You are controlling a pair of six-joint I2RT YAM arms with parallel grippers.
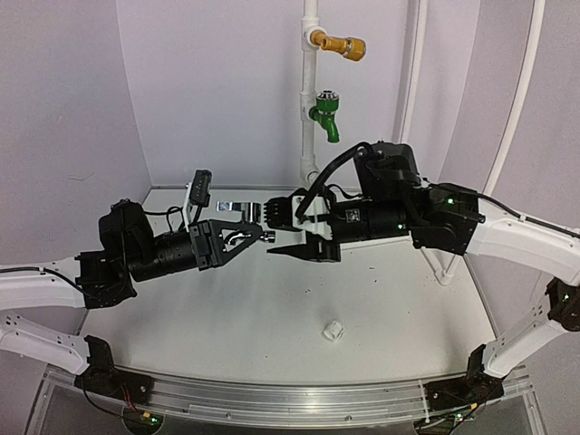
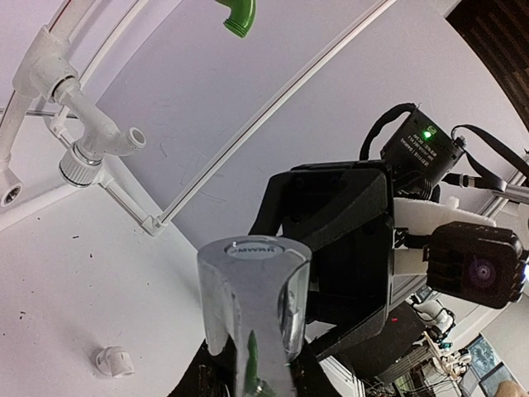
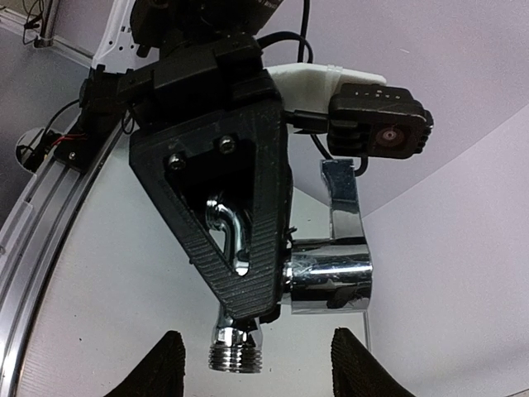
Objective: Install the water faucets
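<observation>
The left gripper [image 1: 234, 243] is clenched on the silver tap [image 3: 331, 277] and holds it above the table [image 1: 272, 317]. The right gripper [image 3: 260, 372] is released, with its fingers on both sides of the tap's threaded end, not touching it. The white fitting [image 1: 333, 330] lies on the table, well apart.

I'm looking at a white table [image 1: 272, 317], matte top, w/ a curved near edge capped by an aluminium rail [image 1: 299, 399]. One loose item lies on it: the white plastic fitting [image 1: 333, 330], in the near half, a bit right of centre, well apart from everything else. It's too small for me to tell which way its socket faces. At the back, approx centre, a white pipe upright [image 1: 309, 136] stands on the top, & a thinner white tube [image 1: 443, 270] meets the surface at the right. A few dark specks [image 1: 376, 265] dot the mid-right area.
</observation>
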